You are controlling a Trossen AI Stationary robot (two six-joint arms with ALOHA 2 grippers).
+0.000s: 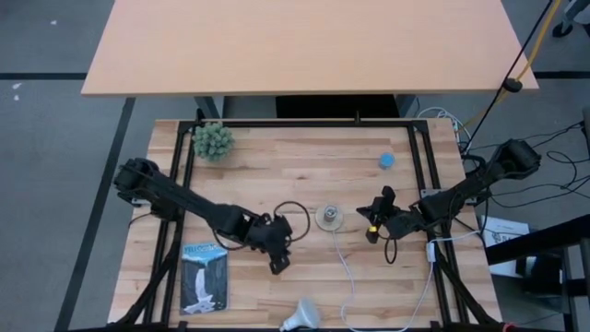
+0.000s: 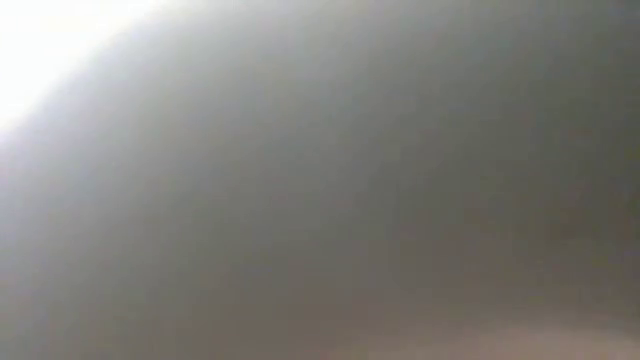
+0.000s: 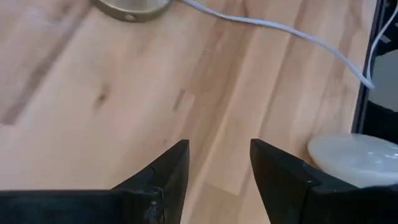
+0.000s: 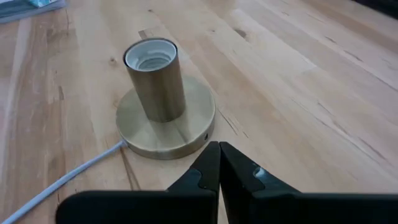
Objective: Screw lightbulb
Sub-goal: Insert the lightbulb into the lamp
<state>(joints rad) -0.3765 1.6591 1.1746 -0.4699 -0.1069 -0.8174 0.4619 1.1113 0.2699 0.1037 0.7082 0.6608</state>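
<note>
I see one bulb [image 1: 300, 316], lying on its side at the near edge of the desk [image 1: 304, 157], dome toward the far-right and narrow end pointing near-left. In the left wrist view its frosted dome [image 3: 354, 158] sits just beside my left hand's fingers [image 3: 168, 180], not between them.

My left hand [image 1: 278, 266] is released: the two fingers stand apart over bare wood with nothing between them. It hovers near the desk's middle, a little short of the bulb and to its left.

My right hand [image 1: 372, 232] is clenched, fingers [image 4: 219, 168] pressed tip to tip on nothing, just right of the socket [image 1: 330, 218]. There is one socket, a brassy tube on a round base with its white-lined mouth up and unfilled [image 4: 151, 59]. One white cord [image 1: 348, 277] runs from it toward the near edge.

Elsewhere I count one green plant [image 1: 213, 140] at the far left, one small blue cap [image 1: 387, 160] at the far right, one booklet [image 1: 204, 277] at the near left and one black cable loop [image 1: 293, 219] left of the socket.

The low view shows only a grey blur.
</note>
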